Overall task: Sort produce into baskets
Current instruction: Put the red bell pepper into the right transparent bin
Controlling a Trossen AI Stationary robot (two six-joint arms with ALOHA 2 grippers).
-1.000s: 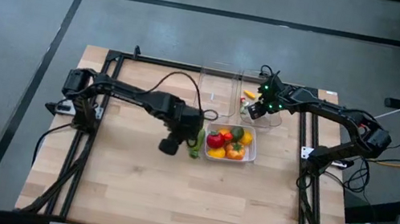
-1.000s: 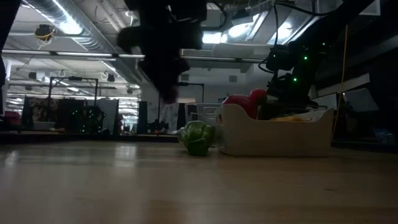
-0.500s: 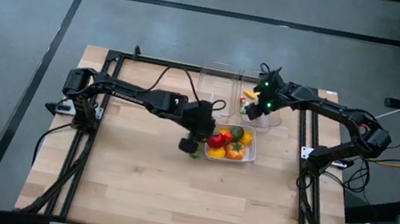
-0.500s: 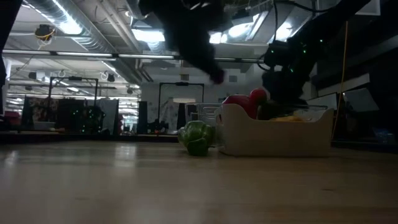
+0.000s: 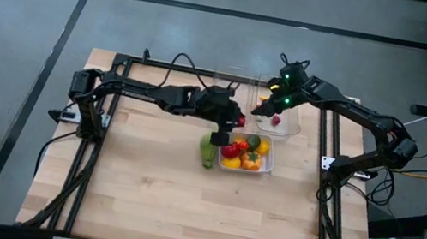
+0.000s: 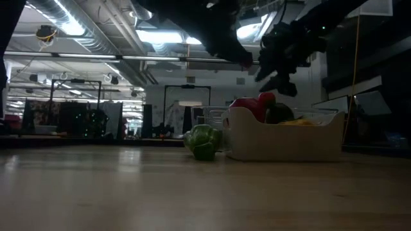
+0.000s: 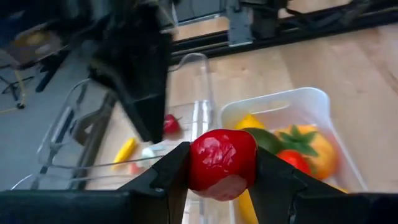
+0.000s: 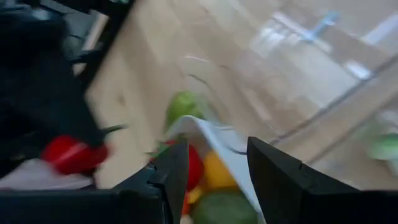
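While left fingers (image 7: pixel 221 180) grasp red piece (image 7: pixel 222 163) — half-hidden | right fingers (image 8: pixel 211 174) released — empty, blurred

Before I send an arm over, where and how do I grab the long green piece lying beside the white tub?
Grip the long green piece mid-length, coming straight down with fingers across its narrow width. It lies flat on the table against the white tub, so one finger must slip between them. The left gripper already holds a red piece.
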